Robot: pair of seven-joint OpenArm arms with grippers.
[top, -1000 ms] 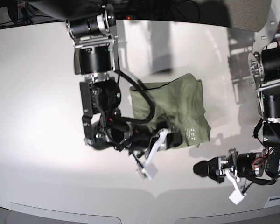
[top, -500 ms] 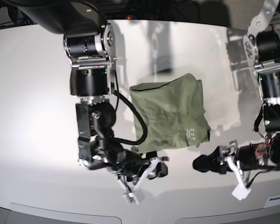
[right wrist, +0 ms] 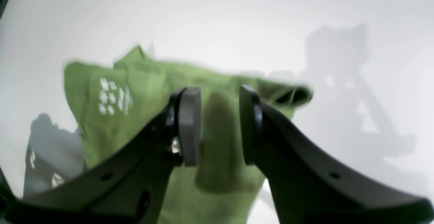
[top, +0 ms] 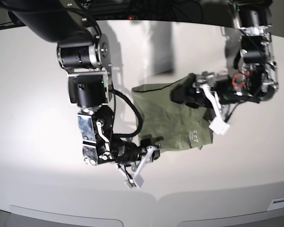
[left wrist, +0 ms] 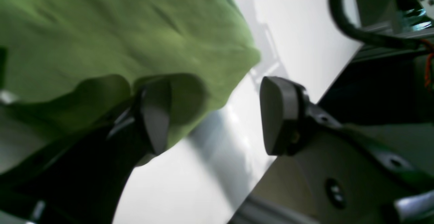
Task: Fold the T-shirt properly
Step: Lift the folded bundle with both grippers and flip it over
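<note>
The T-shirt (top: 173,118) lies folded into a wrinkled green rectangle on the white table (top: 33,123), its white neck print (top: 195,136) showing near the front right corner. My left gripper (top: 180,94) hangs over the cloth's far right part. In the left wrist view the left gripper (left wrist: 215,115) is partly open, one finger (left wrist: 154,115) in front of the T-shirt (left wrist: 118,31), with nothing between the jaws. My right gripper (top: 149,143) sits at the cloth's front left corner. In the right wrist view the right gripper (right wrist: 218,125) is open by a narrow gap, facing the T-shirt (right wrist: 217,149).
White tags dangle from both wrists, one (top: 134,178) near the table's front and one (top: 220,125) over the shirt's right edge. A black cable (top: 137,116) loops from the right arm across the cloth's left edge. The table's front edge (top: 146,196) runs close below.
The left arm swung from the table's front right up and over the shirt's far right part. The right arm dipped toward the front, then returned to the shirt's front left corner.
</note>
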